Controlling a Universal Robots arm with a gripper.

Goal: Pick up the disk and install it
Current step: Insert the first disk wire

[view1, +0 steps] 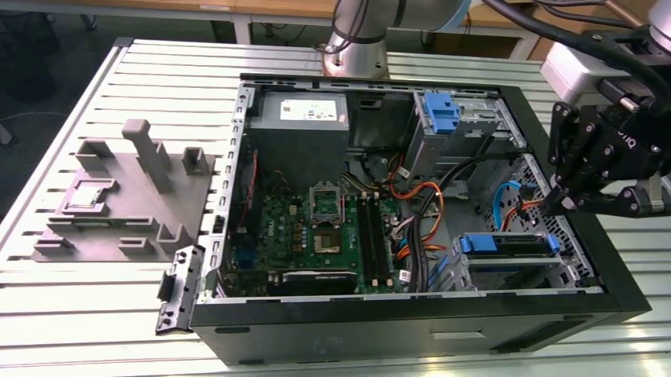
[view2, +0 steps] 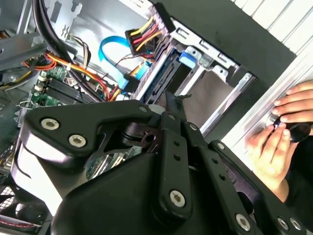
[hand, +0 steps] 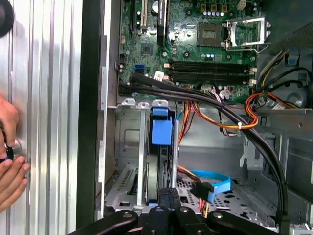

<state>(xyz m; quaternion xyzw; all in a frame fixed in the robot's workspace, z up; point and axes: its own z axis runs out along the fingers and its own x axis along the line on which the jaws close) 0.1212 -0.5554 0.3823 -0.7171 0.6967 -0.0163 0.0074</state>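
- We find the disk [view1: 511, 258] sitting in the drive cage [hand: 124, 147] at the near corner of the computer case [view1: 419, 330], on the exterior view's right. Its blue bracket shows at the cage's open side.
- The hand [view1: 571, 203] hangs over that same corner, just above the case's right wall.
- In the first wrist view the hand [hand: 168, 193] lines up with the edge of the disk [hand: 159, 156] and is very near it. We cannot tell whether they touch.
- The hand is narrow, its fingers drawn together with nothing between them as far as we can see.
- We judge the pick-up finished and the install step in hand, at a late stage: the disk is in its bay and no longer carried.
- Any further move here calls for a straight line along the cage's rails. It also needs clearance from the cables [hand: 230, 122] running just beside the cage and from the blue data cable [hand: 215, 180] (a person's hand [hand: 10, 156] rests at the table [view1: 105, 330] edge beside the case, well clear of the bay).
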